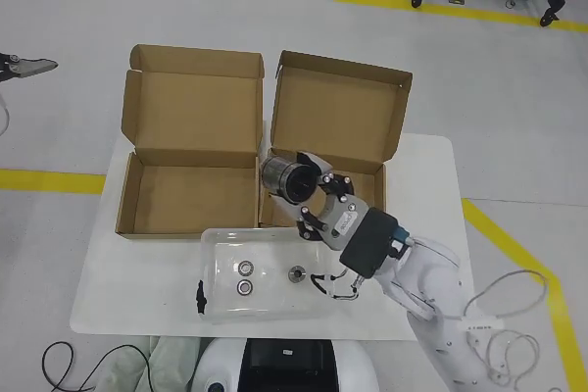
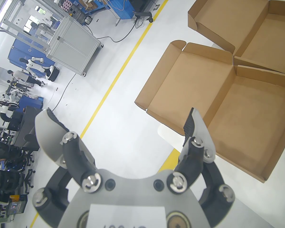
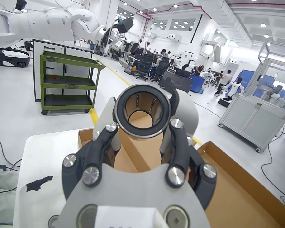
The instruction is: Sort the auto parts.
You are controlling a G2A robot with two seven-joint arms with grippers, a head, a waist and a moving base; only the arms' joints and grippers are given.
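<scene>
My right gripper [image 1: 300,192] is shut on a metal cylindrical sleeve [image 1: 284,179], holding it over the near edge of the right cardboard box [image 1: 363,108]. In the right wrist view the sleeve [image 3: 142,132] sits between the fingers [image 3: 186,112], its hollow bore facing the camera, with the box floor [image 3: 228,191] below. The left cardboard box [image 1: 188,191] stands beside it, with nothing inside. A clear plastic bin [image 1: 220,240] at the table's front holds three small round parts [image 1: 245,267]. My left gripper [image 2: 121,119] is open and holds nothing, hanging off the table's far-left side [image 1: 20,67].
The white table [image 1: 426,186] has bare room to the right of the boxes. A black scrap [image 1: 200,294] lies by the bin's left end. Both box lids [image 1: 194,98] stand open toward the back. Yellow floor lines [image 1: 39,180] run past the table.
</scene>
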